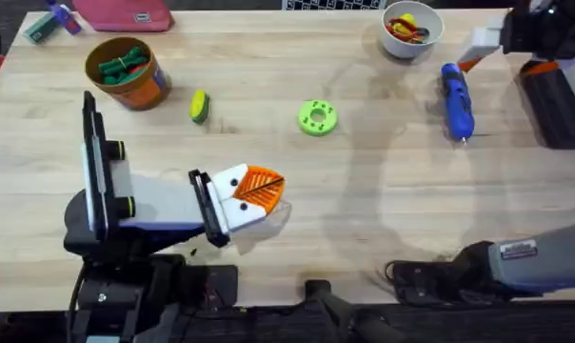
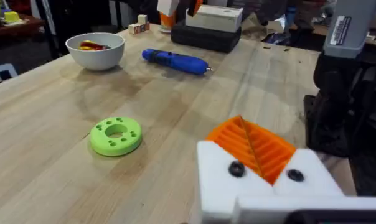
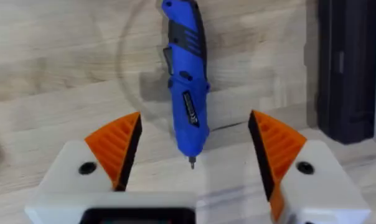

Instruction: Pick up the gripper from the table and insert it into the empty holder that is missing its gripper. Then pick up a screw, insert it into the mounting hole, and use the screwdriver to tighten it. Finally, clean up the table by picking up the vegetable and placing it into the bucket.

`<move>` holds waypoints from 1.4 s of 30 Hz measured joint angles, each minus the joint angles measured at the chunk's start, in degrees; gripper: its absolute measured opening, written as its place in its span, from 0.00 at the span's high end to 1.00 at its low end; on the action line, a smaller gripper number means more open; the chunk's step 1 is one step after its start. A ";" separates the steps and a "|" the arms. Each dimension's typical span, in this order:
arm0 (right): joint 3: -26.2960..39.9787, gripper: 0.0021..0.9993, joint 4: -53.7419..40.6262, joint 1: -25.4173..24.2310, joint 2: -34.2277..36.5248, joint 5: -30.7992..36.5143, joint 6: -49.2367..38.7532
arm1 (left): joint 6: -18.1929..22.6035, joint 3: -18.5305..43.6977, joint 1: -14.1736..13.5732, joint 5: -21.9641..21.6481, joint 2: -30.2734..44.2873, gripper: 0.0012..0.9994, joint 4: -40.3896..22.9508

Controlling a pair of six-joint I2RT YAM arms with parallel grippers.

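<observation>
Landmark: green disc [image 1: 317, 117], lying flat at mid-bench [image 1: 364, 219].

Left gripper [image 1: 259, 189] sits low over the bench, nearer the arm bases than the disc and a little toward the left-arm side. Its orange ribbed fingers [image 2: 253, 146] are pressed together with no gap and nothing between them.

Right gripper [image 3: 194, 146] hangs above the screwdriver [image 1: 457, 101], fingers spread wide to either side of the metal tip, holding nothing.

The screwdriver lies flat, well off to the right-arm side of the disc, tip pointing toward the arm bases. White bowl [image 1: 412, 30] is just beyond its handle end.

Vegetable [image 1: 200, 106] lies on the left-arm side of the disc. Bucket [image 1: 128, 72] stands farther that way, just past the vegetable, with green pieces inside.
</observation>
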 joint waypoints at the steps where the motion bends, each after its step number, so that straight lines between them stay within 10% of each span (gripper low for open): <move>1: 0.76 0.01 0.12 -0.14 1.40 -0.07 -0.78 | 0.00 0.00 0.00 0.00 0.00 0.99 0.00; 30: 2.41 0.01 11.18 -1.58 22.27 -3.41 -5.71 | 0.00 0.00 0.00 0.00 0.00 0.99 0.00; 33: 2.45 0.20 11.38 -1.66 22.40 -3.80 -6.22 | 0.00 0.00 0.00 0.00 0.00 0.99 0.00; 39: 2.50 0.96 11.70 -1.84 22.76 -3.23 -7.94 | 0.00 0.00 0.00 0.00 0.00 0.99 0.00; 42: 2.52 0.98 11.75 -1.93 22.77 -3.23 -8.21 | 0.00 0.00 0.00 0.01 0.00 0.99 0.00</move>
